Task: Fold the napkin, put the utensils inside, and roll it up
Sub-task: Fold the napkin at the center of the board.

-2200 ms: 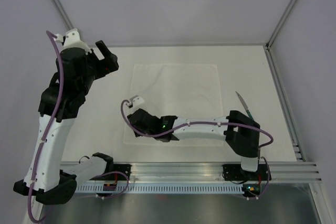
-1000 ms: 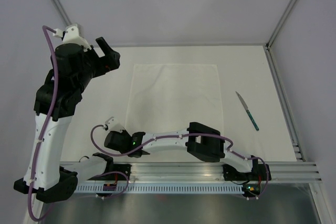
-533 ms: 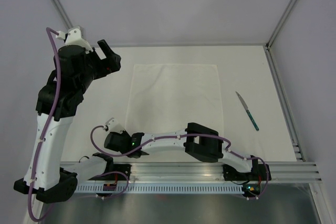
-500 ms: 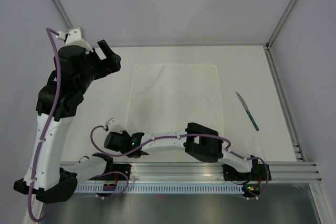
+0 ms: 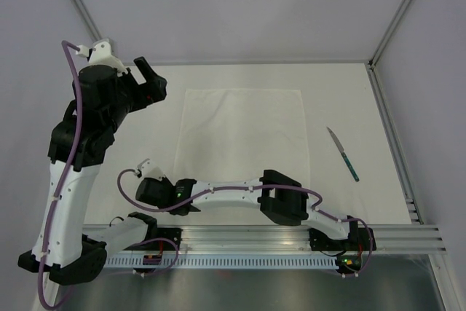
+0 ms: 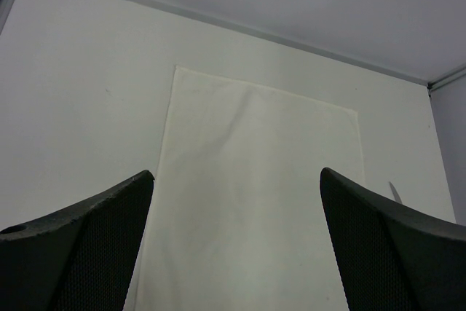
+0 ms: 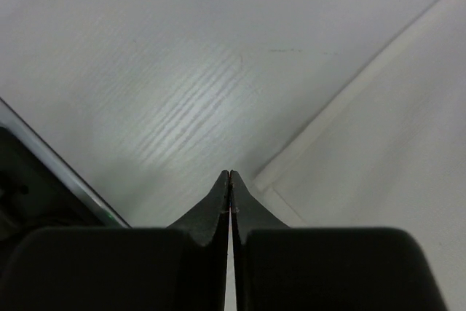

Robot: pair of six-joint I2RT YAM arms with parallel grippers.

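The white napkin (image 5: 244, 136) lies flat mid-table, and fills the middle of the left wrist view (image 6: 255, 202). One utensil, a teal-handled knife (image 5: 342, 153), lies on the table to its right; only its tip (image 6: 393, 191) shows in the left wrist view. My right gripper (image 5: 170, 194) is low at the napkin's near-left corner. In the right wrist view its tips (image 7: 230, 173) are shut together, touching the table just left of that corner (image 7: 256, 178). Whether any cloth is pinched cannot be told. My left gripper (image 5: 151, 78) hangs open and empty (image 6: 237, 172), high beyond the napkin's far-left corner.
The aluminium rail (image 5: 291, 238) with the arm bases runs along the near edge, close behind my right gripper. Frame posts (image 5: 393, 136) edge the table on the right. Grey walls stand at the back and sides.
My right gripper has closed its jaws and its wrist has shifted a little to the left at the napkin's near-left corner. The left arm has hardly moved. Napkin and knife lie as before.
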